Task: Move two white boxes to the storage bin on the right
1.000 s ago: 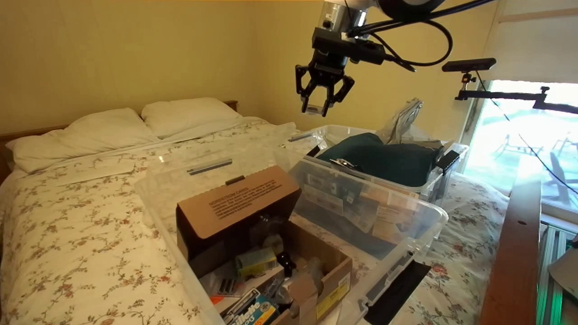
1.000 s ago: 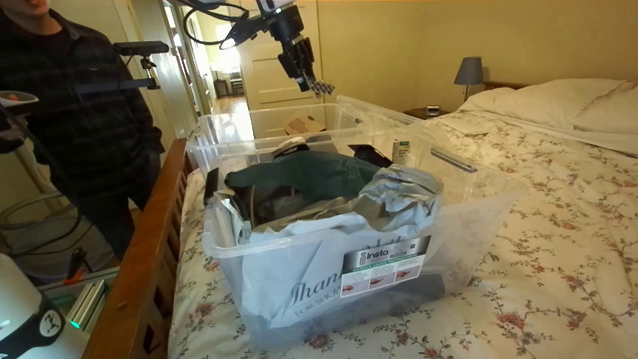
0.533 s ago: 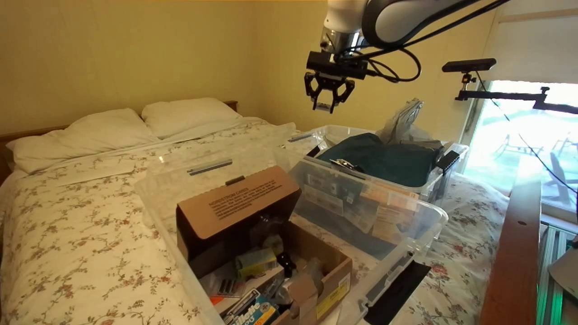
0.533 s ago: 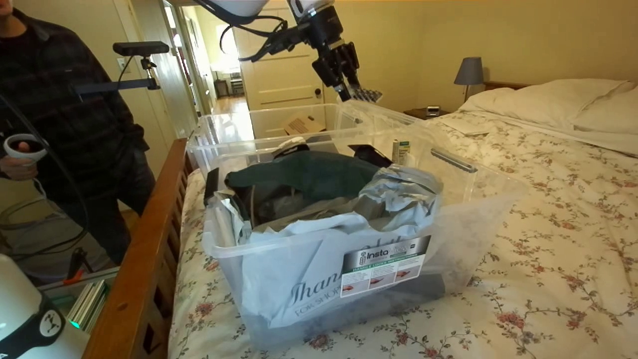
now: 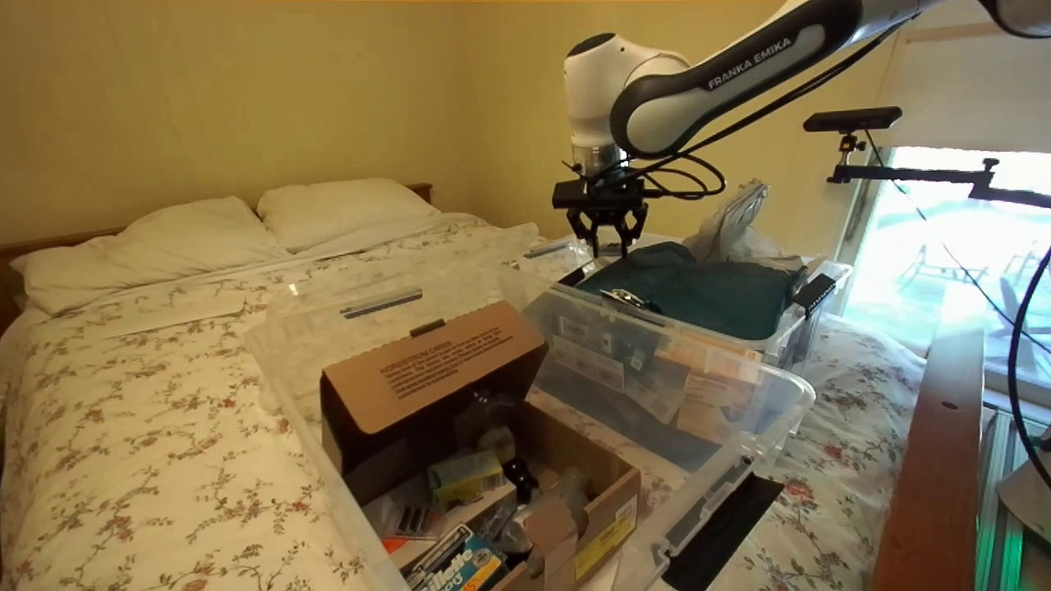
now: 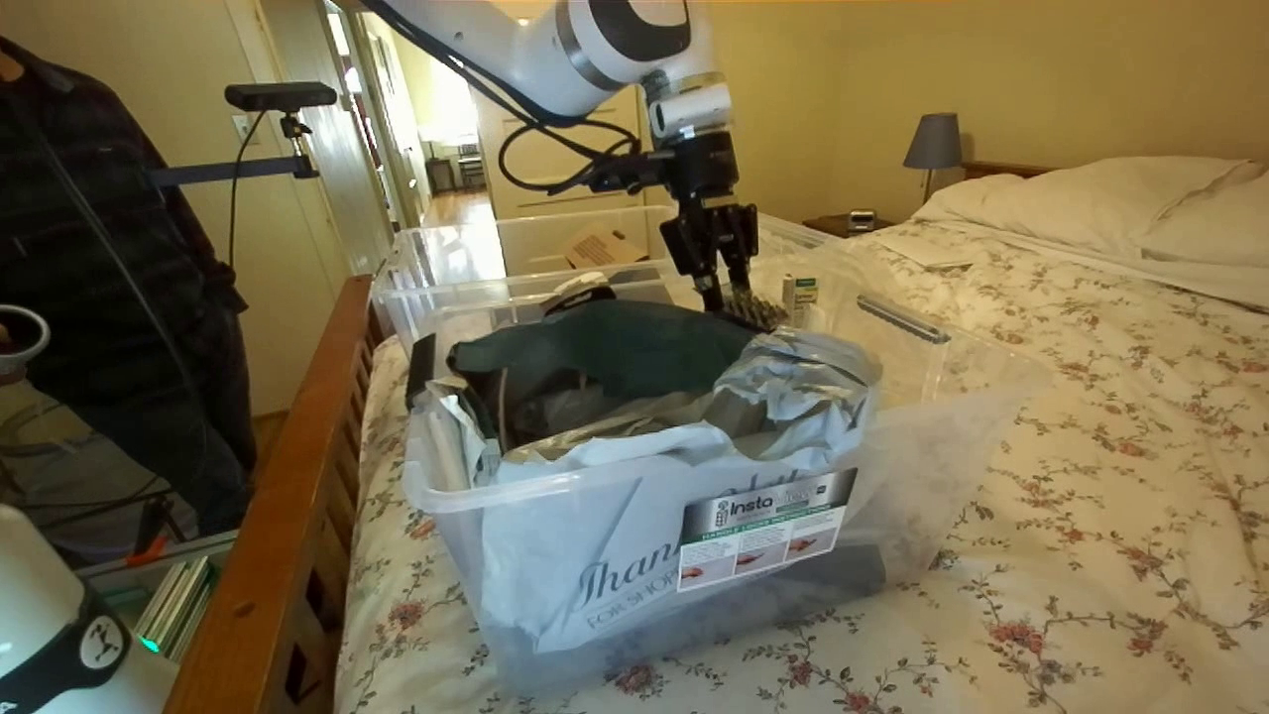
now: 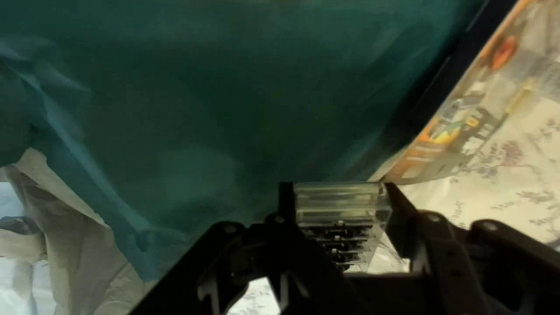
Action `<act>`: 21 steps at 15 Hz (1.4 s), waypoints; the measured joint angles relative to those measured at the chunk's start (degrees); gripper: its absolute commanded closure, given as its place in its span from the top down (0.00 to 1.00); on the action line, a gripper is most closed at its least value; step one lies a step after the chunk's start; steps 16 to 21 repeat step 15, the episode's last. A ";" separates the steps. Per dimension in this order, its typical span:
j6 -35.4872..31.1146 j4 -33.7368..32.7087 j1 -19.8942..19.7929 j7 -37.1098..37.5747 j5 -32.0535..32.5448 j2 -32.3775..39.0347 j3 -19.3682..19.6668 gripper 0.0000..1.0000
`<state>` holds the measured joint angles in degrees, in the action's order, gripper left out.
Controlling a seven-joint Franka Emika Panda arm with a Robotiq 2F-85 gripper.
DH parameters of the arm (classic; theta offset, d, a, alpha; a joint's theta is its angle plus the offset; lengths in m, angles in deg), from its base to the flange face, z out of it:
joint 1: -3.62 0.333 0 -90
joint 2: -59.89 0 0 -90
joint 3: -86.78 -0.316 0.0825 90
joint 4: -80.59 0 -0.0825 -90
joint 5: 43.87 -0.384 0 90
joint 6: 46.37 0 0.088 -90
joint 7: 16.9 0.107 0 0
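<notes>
A clear case [image 7: 341, 225] with dark rows inside is held near the upright, packed, see-through storage bin [image 6: 535, 488].

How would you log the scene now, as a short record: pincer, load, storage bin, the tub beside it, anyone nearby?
Pincer: closed on a clear plastic case
Case contents: dark parts
Storage bin: clear tub; dark green bundle and white shopping bag inside
Case position: appears low over the storage bin, next to the green bundle
Touching anything below: cannot tell
Neighbouring tub: open cardboard box with small packages in it
Person: partly in view, standing beside the bed
</notes>
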<state>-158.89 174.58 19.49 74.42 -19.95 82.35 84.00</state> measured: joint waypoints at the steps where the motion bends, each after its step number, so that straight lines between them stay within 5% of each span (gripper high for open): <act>1: 1.11 -0.18 -0.23 -0.13 -0.51 0.87 0.19 0.88; 3: 2.13 0.39 -0.52 -0.23 -1.35 1.58 0.35 0.99; 8: -3.31 9.52 -1.99 -2.73 -3.08 -5.31 0.45 1.00; 15: -20.23 30.18 -10.12 -29.32 -6.90 -21.46 1.35 1.00; 21: -20.23 30.18 -10.12 -29.32 -6.90 -21.46 1.35 1.00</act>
